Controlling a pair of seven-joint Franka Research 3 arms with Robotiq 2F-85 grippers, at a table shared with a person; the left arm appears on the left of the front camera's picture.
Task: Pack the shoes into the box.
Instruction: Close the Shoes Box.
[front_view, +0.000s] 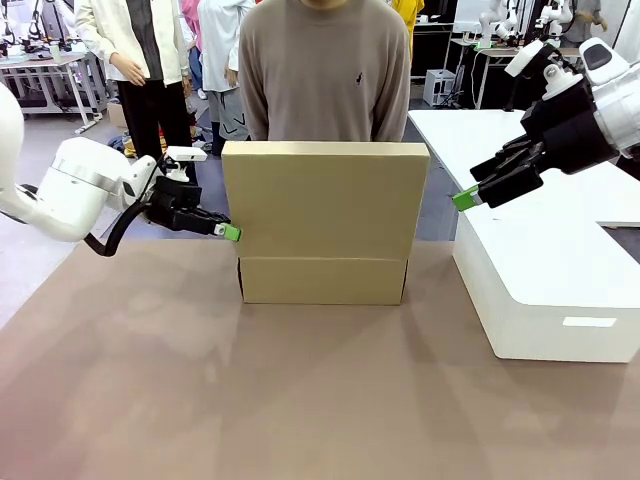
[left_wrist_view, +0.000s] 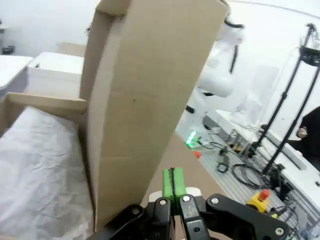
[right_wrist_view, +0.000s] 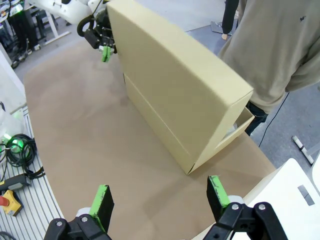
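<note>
The tan cardboard box (front_view: 322, 225) stands mid-table with its lid raised upright toward me. White tissue paper (left_wrist_view: 35, 165) lines its inside. The shoes are hidden or out of view. My left gripper (front_view: 228, 232) is shut, pads together with nothing between them, its tip at the lid's left edge (left_wrist_view: 125, 130). The right wrist view catches that gripper (right_wrist_view: 105, 52) by the box (right_wrist_view: 175, 95). My right gripper (front_view: 465, 198) hangs open in the air to the right of the box, above the white block, and its fingers (right_wrist_view: 102, 200) stand wide apart.
A large white rectangular block (front_view: 540, 270) takes up the table's right side. A person in a grey-brown sweater (front_view: 325, 70) stands right behind the box. Brown tabletop (front_view: 300, 390) stretches out in front of the box.
</note>
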